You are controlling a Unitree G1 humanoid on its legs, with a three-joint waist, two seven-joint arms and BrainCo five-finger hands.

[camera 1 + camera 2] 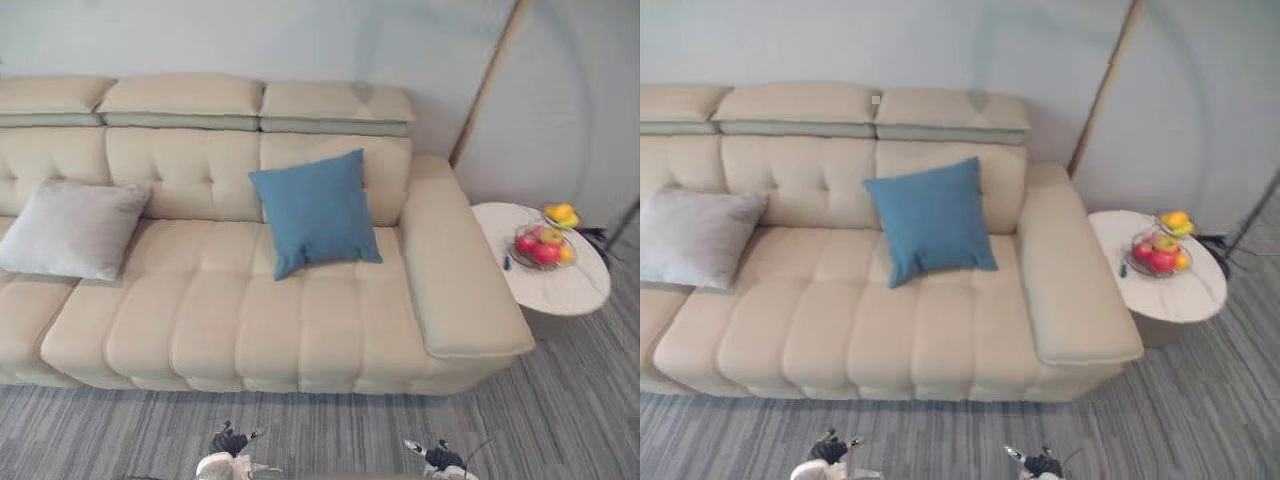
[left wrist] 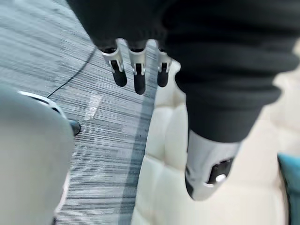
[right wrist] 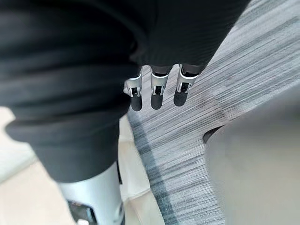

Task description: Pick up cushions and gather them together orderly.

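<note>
Fingers straight and slightly apart, gripping nothing, the left hand (image 2: 137, 75) and the right hand (image 3: 157, 93) hung over the striped carpet (image 2: 108, 140) at the sofa's (image 1: 250, 340) front edge. A weak corner pinch could have let the blue cushion (image 1: 315, 212), propped near the right armrest (image 1: 455, 270), flop or drag. A wide right swing risked the fruit bowl (image 1: 543, 246) on the side table (image 1: 565, 290). Bare seat lay open towards the grey cushion (image 1: 72, 228) at the left end.

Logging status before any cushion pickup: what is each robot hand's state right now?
Left robot hand: open, fingers straight, holding nothing.
Right robot hand: open, fingers straight, holding nothing.
</note>
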